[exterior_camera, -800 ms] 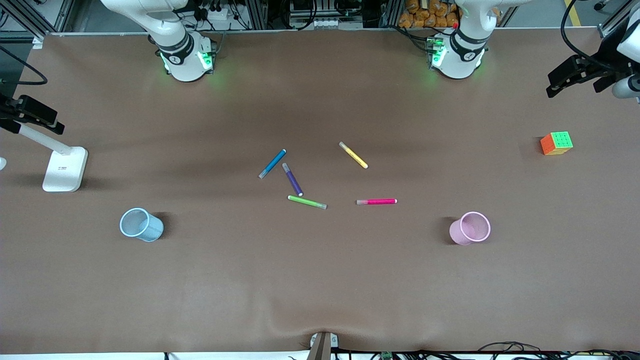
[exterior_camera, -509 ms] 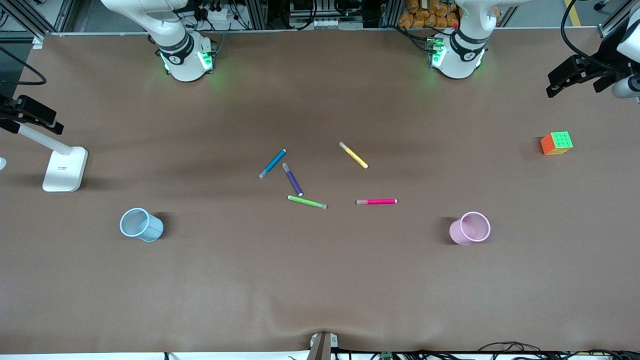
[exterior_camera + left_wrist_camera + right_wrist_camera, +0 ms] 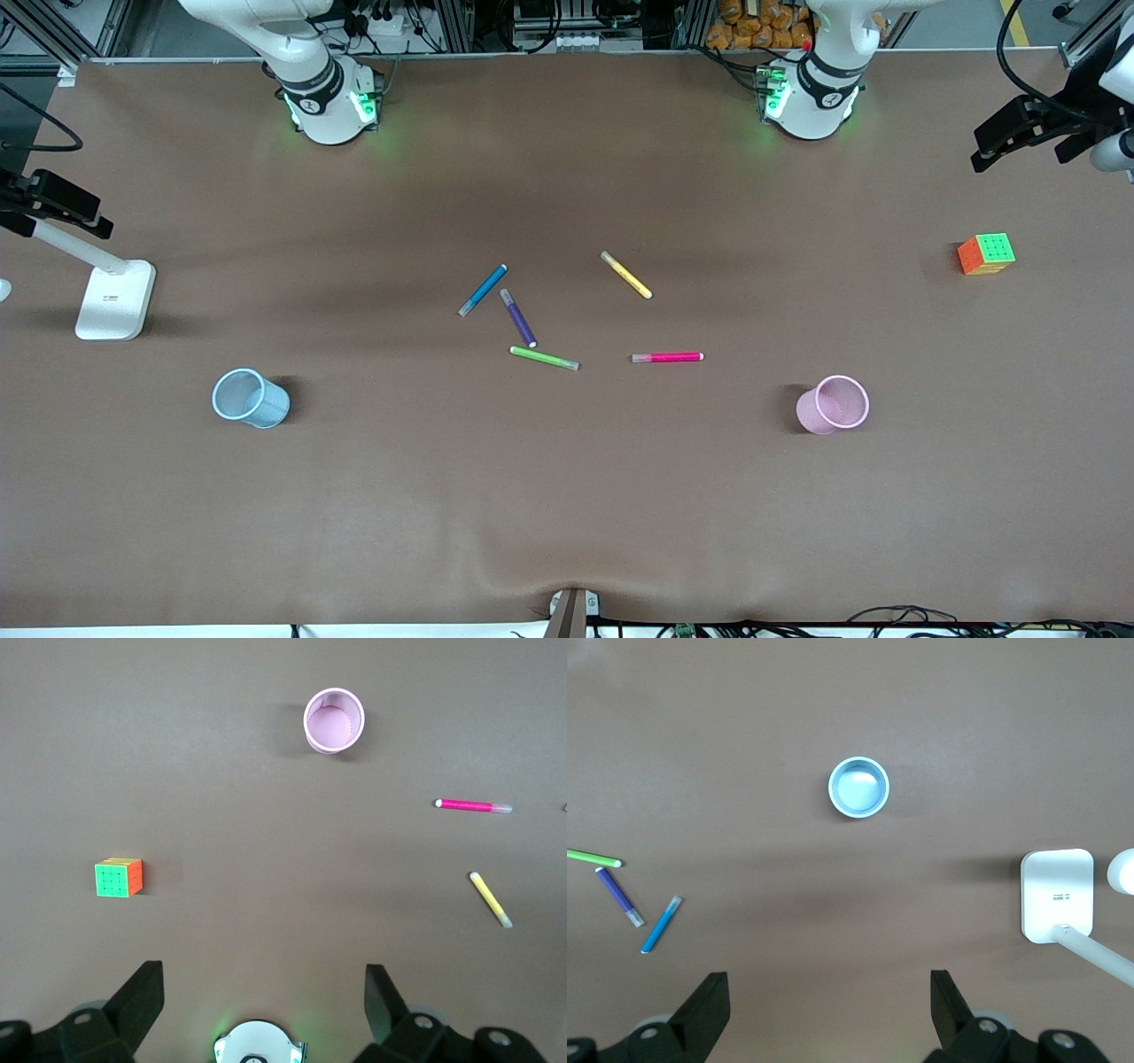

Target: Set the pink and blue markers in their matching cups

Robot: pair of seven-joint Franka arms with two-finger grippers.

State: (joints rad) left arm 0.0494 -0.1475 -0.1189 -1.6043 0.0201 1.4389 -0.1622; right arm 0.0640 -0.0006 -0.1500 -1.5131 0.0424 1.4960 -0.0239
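The blue marker point(image 3: 483, 290) and the pink marker point(image 3: 667, 357) lie flat at mid-table. The pink one is nearer the front camera. The light blue cup point(image 3: 251, 399) stands toward the right arm's end, the light pink cup point(image 3: 833, 404) toward the left arm's end. Both cups are upright and empty. My left gripper point(image 3: 264, 979) is open and empty, high over its own end of the table. Its view shows the pink cup point(image 3: 334, 719) and pink marker point(image 3: 472, 805). My right gripper point(image 3: 829, 979) is open and empty, high up. Its view shows the blue cup point(image 3: 858, 787) and blue marker point(image 3: 661, 925).
A purple pen point(image 3: 518, 318), a green pen point(image 3: 544, 358) and a yellow pen point(image 3: 626, 275) lie among the markers. A colour cube point(image 3: 986, 253) sits toward the left arm's end. A white stand point(image 3: 115, 299) is at the right arm's end, a dark device point(image 3: 1019, 133) at the left arm's end.
The markers, pens and cups have not moved. The dark device at the left arm's end has not moved.
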